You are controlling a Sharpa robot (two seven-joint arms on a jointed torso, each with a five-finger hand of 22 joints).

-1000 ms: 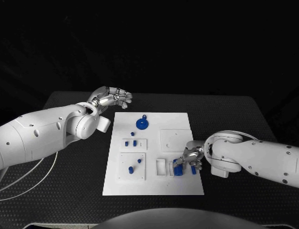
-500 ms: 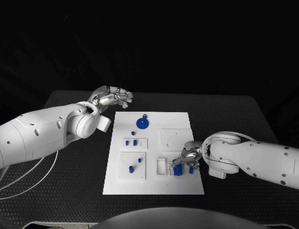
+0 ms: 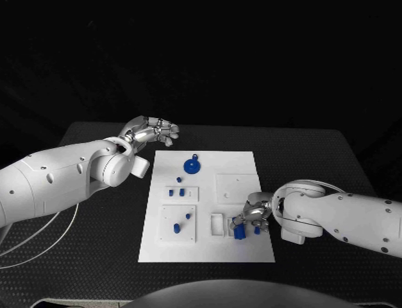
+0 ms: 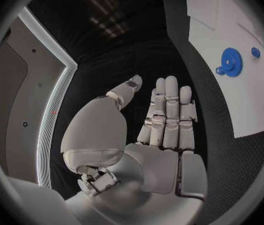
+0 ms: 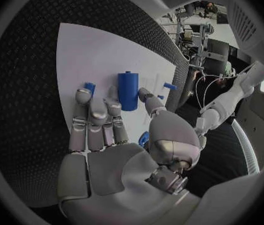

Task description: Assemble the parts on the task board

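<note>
Head view: the right robot hand (image 3: 250, 219) has edged nearer along the white task board (image 3: 207, 247), over blue parts lying flat, suggesting a grasp underway; the left robot hand (image 3: 152, 132) idles with fingers apart beyond the board above the black surface (image 3: 311, 147). Right wrist view: fingers (image 5: 97, 116) loosely spread, touching a blue cylinder (image 5: 128, 90), grasp unclear; a cluttered room behind

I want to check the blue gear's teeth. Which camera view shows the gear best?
The left wrist view: the blue gear lies unobstructed on the task board, its toothed rim readable. The head view shows the gear whole but small, teeth indistinct. The right wrist view looks at other parts.
</note>
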